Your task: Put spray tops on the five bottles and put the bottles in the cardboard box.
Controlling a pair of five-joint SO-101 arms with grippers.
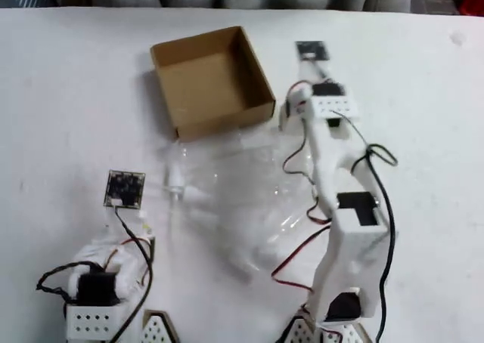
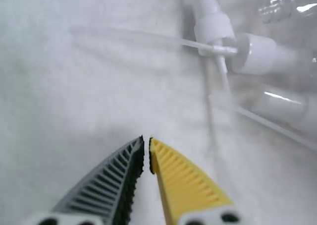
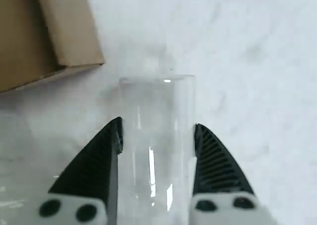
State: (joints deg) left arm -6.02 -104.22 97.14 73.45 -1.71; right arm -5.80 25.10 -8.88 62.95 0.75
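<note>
Plainly, the clear bottle (image 3: 157,101) sits between the jaws of the right gripper (image 3: 158,124). Both black pads lie against its walls, so the jaws appear closed on it. Its long axis runs straight out in line with the jaws, with a flat end pointing away from the wrist. No spray top shows on that end, and the other end is hidden. Whether the bottle is lifted off the surface (image 2: 74,86) cannot be told.

The cardboard box (image 3: 69,31) is just beside the bottle, one corner near its far end. In the high view the box lies toward the left arm's side of the right arm's tip, its floor bare.

Further out, the other bottles (image 1: 249,207) lie in a loose heap at the middle of the surface. The white spray tops (image 2: 213,27), with their thin dip tubes, lie at its edge. The left gripper (image 2: 146,143) is near them, its jaws empty and closed to a thin slit, and the tops lie ahead of its tips. The left arm is therefore the nearer one for fetching a top, while the right arm's bottle is nearest the box.
</note>
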